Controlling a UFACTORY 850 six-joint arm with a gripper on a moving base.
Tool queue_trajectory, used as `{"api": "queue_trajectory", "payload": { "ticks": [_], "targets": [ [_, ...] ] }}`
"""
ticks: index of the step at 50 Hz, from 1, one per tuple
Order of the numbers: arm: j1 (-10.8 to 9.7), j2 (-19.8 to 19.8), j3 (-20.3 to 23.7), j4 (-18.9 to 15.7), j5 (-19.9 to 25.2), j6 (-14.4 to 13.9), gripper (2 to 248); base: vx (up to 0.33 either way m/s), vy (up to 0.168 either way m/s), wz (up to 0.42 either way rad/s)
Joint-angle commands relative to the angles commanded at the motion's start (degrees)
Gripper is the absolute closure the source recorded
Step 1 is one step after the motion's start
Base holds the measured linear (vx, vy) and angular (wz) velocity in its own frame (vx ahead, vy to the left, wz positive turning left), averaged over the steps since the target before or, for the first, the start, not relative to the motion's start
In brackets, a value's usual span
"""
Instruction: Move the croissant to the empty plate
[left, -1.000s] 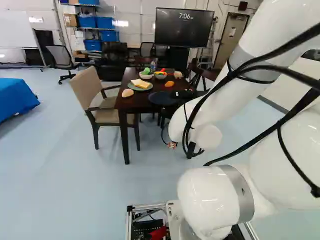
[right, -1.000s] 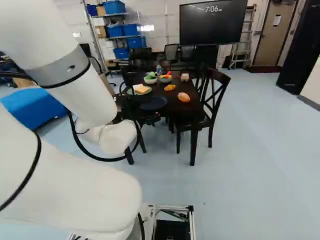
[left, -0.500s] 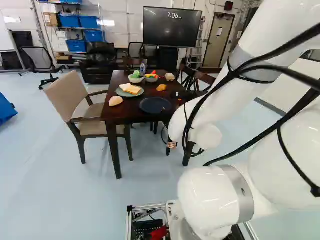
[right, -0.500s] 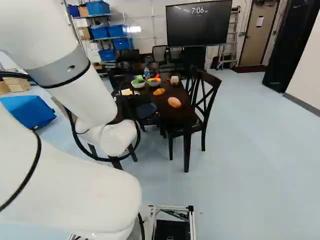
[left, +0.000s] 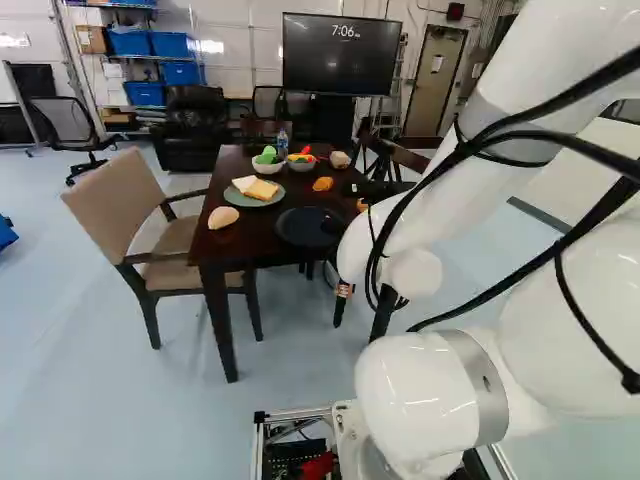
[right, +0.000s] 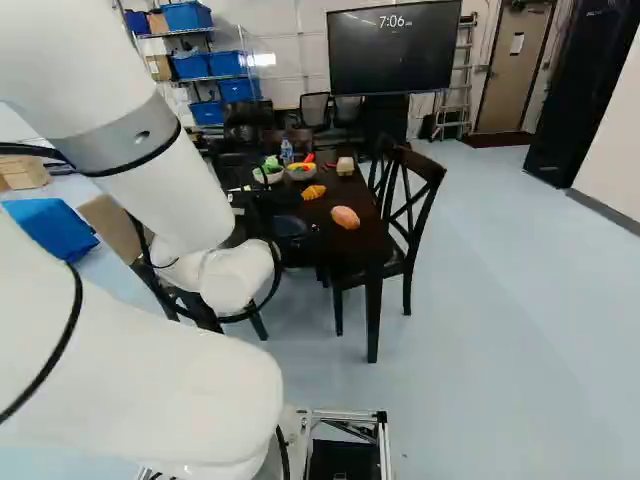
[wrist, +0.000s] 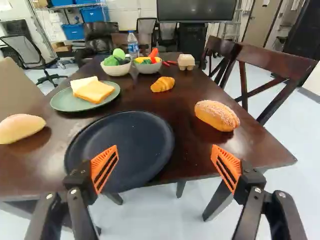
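Note:
The black gripper (left: 378, 190) is partly hidden by the arm at the table's near side in the left base view. In the wrist view my gripper (wrist: 165, 150) stands open, nothing between its orange pads. Ahead of it on the dark table lies the golden croissant (wrist: 163, 84), beyond the empty dark plate (wrist: 125, 142). That round plate is near the table's front edge, closer to the finger on the green plate's side. The croissant (right: 314, 192) also shows in the right base view.
A green plate (wrist: 67, 101) holds bread slices. Around stand two bowls (wrist: 116, 69) of toy food, a bottle (wrist: 132, 44), an egg carton (wrist: 186, 61), a seeded roll (wrist: 216, 115) and a pale bun (wrist: 21, 128). Chairs (left: 120, 215) flank the table (left: 262, 232).
The base has moved: it has turned rightward and come closer, so the table looks larger and sits further left in both base views. The arm has kept its pose against its lowest joint.

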Motion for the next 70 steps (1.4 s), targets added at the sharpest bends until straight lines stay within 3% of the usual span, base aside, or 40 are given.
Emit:
{"api": "queue_trajectory", "payload": {
  "ticks": [48, 70],
  "targets": [
    [0.00, 0.00, 0.00, 0.00, 0.00, 0.00, 3, 0.178, -0.002, -0.024],
    [0.00, -1.39, -1.21, 0.00, 0.00, 0.00, 3, 0.034, -0.001, -0.006]
  ]
}}
